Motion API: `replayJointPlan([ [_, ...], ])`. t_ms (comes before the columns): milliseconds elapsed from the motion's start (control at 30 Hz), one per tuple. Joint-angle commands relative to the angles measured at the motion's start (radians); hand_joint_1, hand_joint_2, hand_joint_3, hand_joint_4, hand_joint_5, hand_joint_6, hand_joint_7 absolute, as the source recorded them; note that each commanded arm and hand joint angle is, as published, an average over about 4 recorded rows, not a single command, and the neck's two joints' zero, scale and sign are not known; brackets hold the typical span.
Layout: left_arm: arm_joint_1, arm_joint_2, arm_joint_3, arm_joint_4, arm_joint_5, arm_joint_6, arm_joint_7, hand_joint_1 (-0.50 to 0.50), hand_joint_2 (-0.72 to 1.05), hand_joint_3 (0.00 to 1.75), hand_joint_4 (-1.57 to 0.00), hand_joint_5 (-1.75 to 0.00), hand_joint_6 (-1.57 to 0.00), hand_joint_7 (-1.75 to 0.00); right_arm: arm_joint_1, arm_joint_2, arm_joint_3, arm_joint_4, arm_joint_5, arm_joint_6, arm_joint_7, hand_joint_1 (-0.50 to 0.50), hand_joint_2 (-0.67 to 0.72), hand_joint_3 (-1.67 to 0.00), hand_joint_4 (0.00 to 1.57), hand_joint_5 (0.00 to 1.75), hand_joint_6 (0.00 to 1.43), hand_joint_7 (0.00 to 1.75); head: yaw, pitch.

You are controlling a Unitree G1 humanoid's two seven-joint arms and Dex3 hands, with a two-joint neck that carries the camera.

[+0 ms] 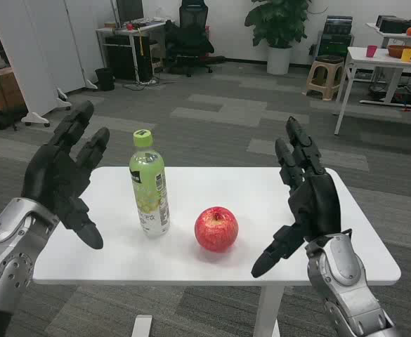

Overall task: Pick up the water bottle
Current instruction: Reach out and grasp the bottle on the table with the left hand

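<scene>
**Both hands raised, bottle standing untouched**

Head view: A large office room stretches ahead of me, with grey patterned carpet, a potted plant (279, 28) by the far wall, a black office chair (191, 31) and a beige stool (325, 77). Just in front of me stands the white bench (275, 189). The water bottle (149, 186) stands upright on its left half, green cap on top, pale green label facing me. Just beside it, to its right and not touching, sits a red apple (216, 229). My left hand (61, 179) hovers at the bench's left edge, near the bottle but apart from it, fingers spread, nothing in it. My right hand (303, 200) is raised over the bench's right side, beyond the apple, fingers apart and likewise holding nothing.
</scene>
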Motion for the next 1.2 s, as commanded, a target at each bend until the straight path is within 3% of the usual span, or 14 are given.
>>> replayJointPlan([
  [33,-0.161,-0.124,-0.097,0.025,0.064,-0.309,0.069,-0.49,-0.64,0.09,0.00,0.00,0.00,0.00,0.059,-0.059,-0.317,-0.282,-0.012,-0.134,-0.079,-0.46,0.60,0.00,0.00,0.00,0.00,0.00,-0.166,0.086],
  [100,-0.161,-0.124,-0.097,0.025,0.064,-0.309,0.069,-0.49,-0.64,0.09,0.00,0.00,0.00,0.00,0.059,-0.059,-0.317,-0.282,-0.012,-0.134,-0.079,-0.46,0.60,0.00,0.00,0.00,0.00,0.00,-0.101,0.050],
  [567,-0.159,-0.130,-0.098,0.025,0.066,-0.309,0.071,-0.48,-0.55,0.09,0.00,0.00,0.00,0.00,0.059,-0.062,-0.317,-0.282,-0.009,-0.134,-0.079,-0.46,0.60,0.00,0.00,0.00,0.00,0.00,-0.097,0.050],
  [1000,-0.159,-0.130,-0.091,0.026,0.066,-0.309,0.072,-0.48,-0.64,0.09,0.00,0.00,0.00,0.00,0.059,-0.062,-0.313,-0.277,-0.005,-0.133,-0.079,-0.46,0.60,0.00,0.00,0.00,0.00,0.00,-0.090,0.051],
  [1200,-0.150,-0.130,-0.074,0.026,0.065,-0.309,0.072,-0.48,-0.55,0.09,0.00,0.00,0.00,0.00,0.058,-0.062,-0.300,-0.265,-0.004,-0.132,-0.079,-0.46,0.60,0.00,0.00,0.00,0.00,0.00,-0.063,0.031],
])
